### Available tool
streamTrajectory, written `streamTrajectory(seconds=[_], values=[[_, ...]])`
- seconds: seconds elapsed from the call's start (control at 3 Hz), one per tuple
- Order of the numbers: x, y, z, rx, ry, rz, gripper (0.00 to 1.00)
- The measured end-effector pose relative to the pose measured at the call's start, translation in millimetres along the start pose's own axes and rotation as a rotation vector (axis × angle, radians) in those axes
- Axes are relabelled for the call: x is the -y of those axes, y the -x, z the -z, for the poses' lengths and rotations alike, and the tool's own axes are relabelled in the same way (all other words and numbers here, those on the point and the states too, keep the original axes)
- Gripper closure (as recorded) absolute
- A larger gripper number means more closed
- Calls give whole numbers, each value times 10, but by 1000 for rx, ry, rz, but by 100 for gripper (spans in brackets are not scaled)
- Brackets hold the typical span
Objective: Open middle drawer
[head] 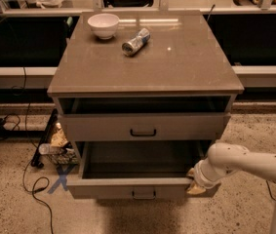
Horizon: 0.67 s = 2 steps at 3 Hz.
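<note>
Seen from above and in front, a grey cabinet (176, 67) stands on a speckled floor. On its flat top, towards the back left, sits a white bowl (103, 25), and just to its right a silver can (135, 41) lies on its side. Below the top, an upper drawer (93, 128) with a small black bar handle (143, 132) stands slightly out, with a dark strip of its inside showing. Beneath it the middle drawer (103, 188) stands well out towards the viewer, its wide grey box showing, and a black handle (143, 194) sits at the centre of its front panel. A white robot arm (245, 162) reaches in from the right edge, and its gripper (194, 181) sits against the right front corner of the middle drawer. Whether the gripper is open or closed cannot be told. On the floor to the left of the cabinet are a blue taped cross (58, 182) and loose black cables (34, 188)
</note>
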<state>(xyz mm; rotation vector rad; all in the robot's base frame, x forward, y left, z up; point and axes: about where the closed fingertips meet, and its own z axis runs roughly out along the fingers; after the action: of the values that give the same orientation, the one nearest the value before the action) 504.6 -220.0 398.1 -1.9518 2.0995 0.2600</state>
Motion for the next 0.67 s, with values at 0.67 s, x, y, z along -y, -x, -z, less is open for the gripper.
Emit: streamTrajectory(seconds=[0.67], values=[[0, 3, 9, 0, 0, 0, 100]])
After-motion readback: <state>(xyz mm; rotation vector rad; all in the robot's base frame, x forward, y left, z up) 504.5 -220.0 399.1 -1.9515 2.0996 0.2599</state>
